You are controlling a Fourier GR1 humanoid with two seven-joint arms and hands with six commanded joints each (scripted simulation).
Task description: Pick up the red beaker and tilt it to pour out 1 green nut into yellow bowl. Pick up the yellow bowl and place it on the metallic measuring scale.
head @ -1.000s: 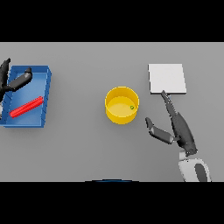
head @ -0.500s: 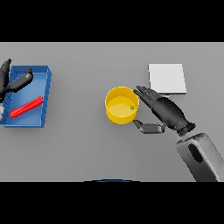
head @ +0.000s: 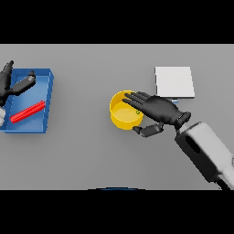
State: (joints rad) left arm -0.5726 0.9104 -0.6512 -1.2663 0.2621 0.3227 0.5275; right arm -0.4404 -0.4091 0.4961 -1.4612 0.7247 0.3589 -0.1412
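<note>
Reaching farther left, right hand (head: pixel 161 109) now spreads fingers over yellow bowl (head: pixel 121 117).

I see the yellow bowl (head: pixel 122 116) upright, round and open-topped, well left of the metallic measuring scale (head: pixel 174 82), a flat pale square plate. A small green nut (head: pixel 137 111) shows inside the bowl near its right rim. The red beaker (head: pixel 28 111) lies tilted on its side, far left of the bowl.
</note>
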